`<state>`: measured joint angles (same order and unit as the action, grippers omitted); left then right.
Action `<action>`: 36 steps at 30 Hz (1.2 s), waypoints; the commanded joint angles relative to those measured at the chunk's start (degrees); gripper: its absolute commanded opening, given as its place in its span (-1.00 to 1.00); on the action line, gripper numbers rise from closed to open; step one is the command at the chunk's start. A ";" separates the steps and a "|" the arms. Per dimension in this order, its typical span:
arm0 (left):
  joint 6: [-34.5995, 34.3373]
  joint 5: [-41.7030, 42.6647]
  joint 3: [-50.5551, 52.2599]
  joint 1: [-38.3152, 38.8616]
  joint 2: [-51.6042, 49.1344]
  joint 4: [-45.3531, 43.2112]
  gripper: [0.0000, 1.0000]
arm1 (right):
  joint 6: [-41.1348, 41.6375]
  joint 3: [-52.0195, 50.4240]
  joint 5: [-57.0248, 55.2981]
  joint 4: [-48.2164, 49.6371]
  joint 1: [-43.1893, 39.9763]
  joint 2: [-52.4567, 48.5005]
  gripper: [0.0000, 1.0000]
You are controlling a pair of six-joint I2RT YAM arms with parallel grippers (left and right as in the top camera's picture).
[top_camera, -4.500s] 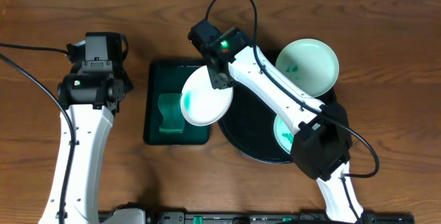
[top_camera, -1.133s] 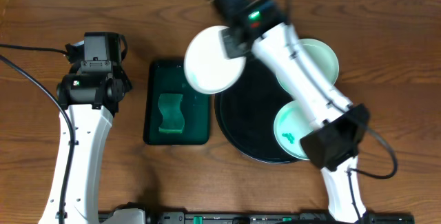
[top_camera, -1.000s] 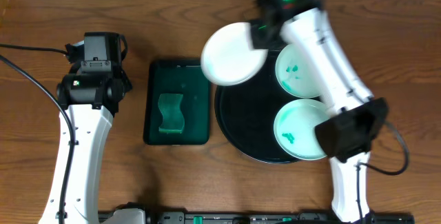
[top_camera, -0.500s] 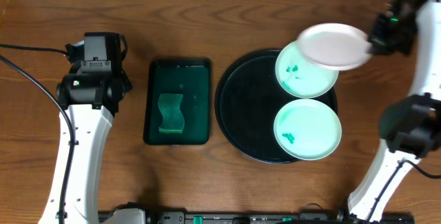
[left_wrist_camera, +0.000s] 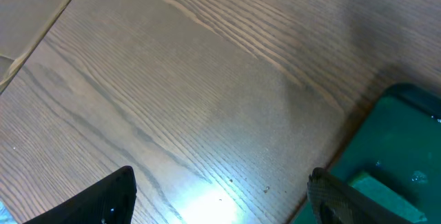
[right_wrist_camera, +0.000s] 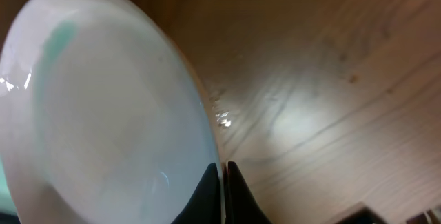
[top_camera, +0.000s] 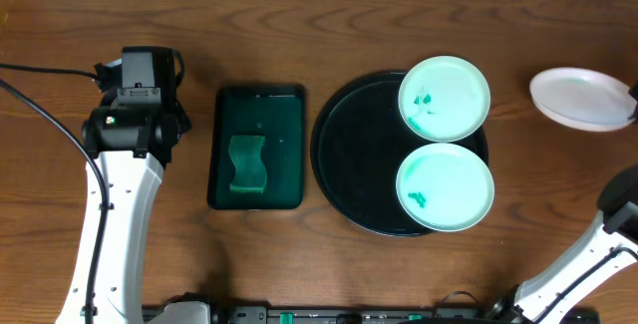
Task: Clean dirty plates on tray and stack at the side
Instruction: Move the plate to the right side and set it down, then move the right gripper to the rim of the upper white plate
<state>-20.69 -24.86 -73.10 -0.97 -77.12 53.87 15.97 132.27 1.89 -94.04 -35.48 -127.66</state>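
Overhead: a smeared plate (top_camera: 445,100) and a second plate (top_camera: 445,186) sit on the black tray (top_camera: 344,164). A third plate (top_camera: 583,98) is off the tray, at the right edge of the counter (top_camera: 299,25).

Left wrist: the left claw (left_wrist_camera: 220,200) is spread wide with nothing in it, above bare counter beside the green tray (left_wrist_camera: 400,148).

Right wrist: the right claw (right_wrist_camera: 224,179) is clenched on the third plate's rim.

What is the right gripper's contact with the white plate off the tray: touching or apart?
Touching. The right wrist view shows the right gripper with its fingers pinched shut on the rim of the plate, with no gap.
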 commanded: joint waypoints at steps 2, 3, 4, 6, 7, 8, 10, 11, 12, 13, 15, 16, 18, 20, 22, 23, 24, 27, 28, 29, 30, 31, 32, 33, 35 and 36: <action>0.72 -1.33 -0.31 0.13 0.72 0.28 0.60 | 2.45 -6.08 -3.17 3.45 -0.11 0.66 -0.97; 0.72 -1.33 -0.31 0.13 0.72 0.28 0.60 | 2.49 -7.72 -3.15 4.79 -0.02 0.66 -0.97; 0.72 -1.33 -0.31 0.13 0.72 0.28 0.60 | 2.71 -9.51 -3.19 6.29 0.11 0.66 -0.97; 0.72 -1.33 -0.31 0.13 0.72 0.28 0.60 | 2.69 -13.07 -3.17 9.38 0.39 0.66 -0.97; 0.72 -1.33 -0.31 0.13 0.72 0.28 0.60 | 2.67 -14.82 -3.17 10.97 0.63 0.66 -0.97; 0.72 -1.33 -0.31 0.13 0.72 0.28 0.60 | 2.67 -16.50 -3.15 12.48 0.74 0.66 -0.97; 0.72 -1.33 -0.31 0.13 0.72 0.28 0.60 | 2.67 -19.91 -3.10 16.00 1.14 0.66 -0.98; 0.72 -1.33 -0.31 0.13 0.72 0.28 0.60 | 2.67 -21.40 -2.95 17.66 1.38 0.66 -0.97; 0.72 -1.33 -0.31 0.13 0.72 0.28 0.60 | 2.67 -22.77 -2.67 19.23 1.62 0.66 -0.97; 0.72 -1.33 -0.31 0.13 0.72 0.28 0.60 | 2.67 -24.04 -2.43 20.63 1.84 0.66 -0.97; 0.72 -1.33 -0.31 0.13 0.72 0.28 0.60 | 2.64 -26.51 -1.60 23.67 2.29 0.66 -0.97; 0.72 -1.33 -0.31 0.13 0.72 0.28 0.60 | 2.67 -27.45 -1.36 24.79 2.47 0.66 -0.97; 0.72 -1.33 -0.31 0.13 0.72 0.28 0.60 | 2.64 -29.20 -1.31 26.99 2.93 0.66 -0.97; 0.72 -1.33 -0.31 0.13 0.72 0.28 0.60 | 2.60 -30.03 -0.87 28.39 3.37 0.66 -0.98; 0.72 -1.33 -0.31 0.13 0.72 0.28 0.60 | 1.73 -30.12 -0.04 29.03 4.00 0.66 -0.98; 0.72 -1.33 -0.31 0.13 0.72 0.28 0.60 | 1.03 -30.08 0.37 29.27 4.33 0.66 -0.98; 0.72 -1.33 -0.31 0.13 0.72 0.28 0.60 | 0.13 -30.05 0.52 29.27 4.72 0.66 -0.97; 0.72 -1.33 -0.31 0.13 0.72 0.28 0.60 | -0.85 -30.05 0.26 28.65 5.55 0.66 -0.78; 0.72 -1.33 -0.31 0.13 0.72 0.28 0.60 | -1.01 -30.01 0.28 28.37 5.75 0.66 -0.58; 0.72 -1.33 -0.31 0.13 0.72 0.28 0.60 | -1.27 -29.77 0.37 27.78 5.88 0.68 -0.45; 0.72 -1.33 -0.31 0.13 0.72 0.28 0.60 | -1.25 -29.00 0.55 26.60 6.01 0.68 -0.41; 0.72 -1.33 -0.31 0.13 0.72 0.28 0.60 | -1.25 -28.00 0.52 25.53 6.12 0.68 -0.37; 0.72 -1.33 -0.31 0.13 0.72 0.28 0.60 | -1.27 -26.58 0.52 24.28 6.25 0.70 -0.34; 0.72 -1.33 -0.31 0.13 0.72 0.28 0.60 | -1.33 -24.81 0.55 22.62 6.38 0.70 -0.31; 0.72 -1.33 -0.31 0.13 0.72 0.28 0.60 | -1.46 -20.72 0.66 18.80 6.97 0.72 -0.31; 0.72 -1.33 -0.31 0.13 0.72 0.28 0.60 | -1.64 -18.60 1.25 16.94 7.39 0.81 -0.30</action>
<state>-20.69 -24.86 -73.10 -0.97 -77.12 53.87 15.25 107.55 2.13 -75.11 -29.26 -127.68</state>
